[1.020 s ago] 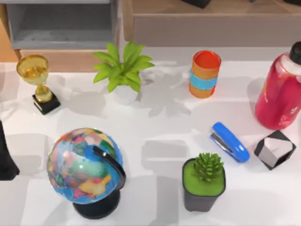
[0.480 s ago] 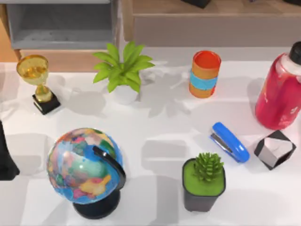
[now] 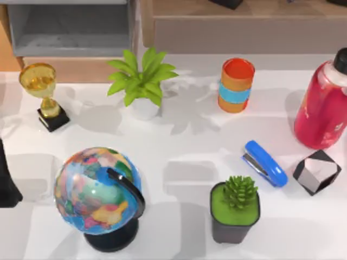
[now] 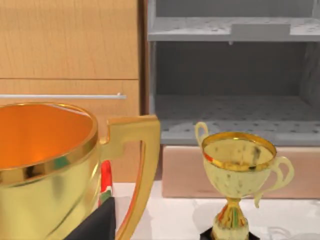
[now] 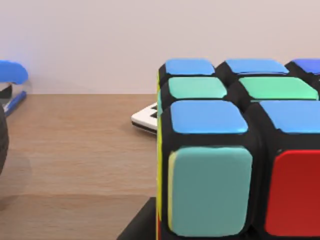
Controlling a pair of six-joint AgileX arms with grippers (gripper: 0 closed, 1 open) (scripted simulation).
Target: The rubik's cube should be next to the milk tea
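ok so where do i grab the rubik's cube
Take the cube by two opposite side faces, at the middle row. It sits flat and square on the wooden surface, so those faces are parallel and upright. Probably come in level from the side facing the right wrist camera, which looks open.

The top camera hangs above the white table [image 3: 179,146], looking down at a slant from moderate height. The left wrist camera sits low, facing level toward a grey shelf unit [image 4: 232,75], very near one gold trophy [image 4: 45,170], with a second trophy [image 4: 240,175] farther off; that farther trophy [image 3: 43,95] and the shelf [image 3: 70,27] appear from overhead too. The right wrist camera looks level across a wooden surface [image 5: 75,145], pressed close to a rubik's cube [image 5: 235,150].
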